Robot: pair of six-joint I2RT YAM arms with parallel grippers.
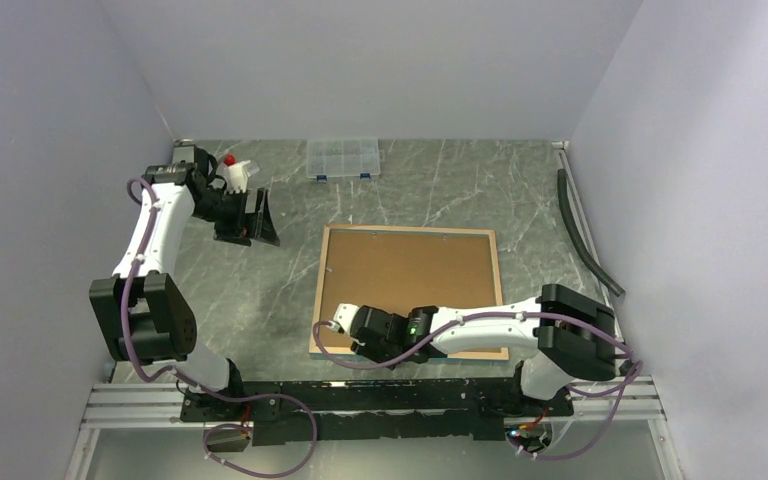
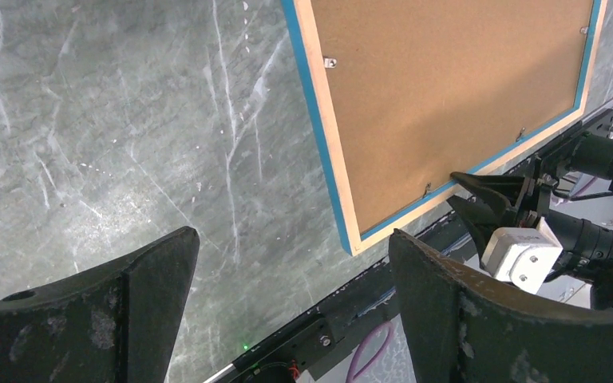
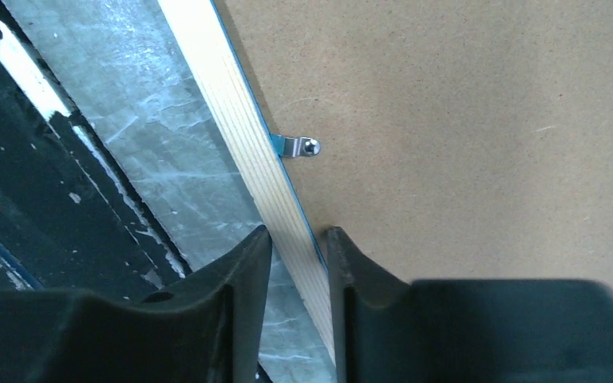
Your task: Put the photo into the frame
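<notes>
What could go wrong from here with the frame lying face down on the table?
1. The right hand straddles only the narrow near rim of the frame. If it lifts from that one edge, the frame may slip or twist.
2. The left hand is open and well away, so nothing steadies the far side.
3. The inner finger sits close to a metal tab over the backing board and might snag it.

My left tool (image 2: pixel 291 239) is hanging over the grey marbled bench (image 2: pixel 112 120), its dark fingers (image 2: pixel 88 319) standing wide apart. The frame (image 2: pixel 327 120) is lying back up, its blue edge and pale wood rim enclosing a brown backing board (image 2: pixel 447 88). My right tool (image 2: pixel 467 191) is meeting the frame's near rim beside a black rail (image 2: pixel 343 319).
</notes>
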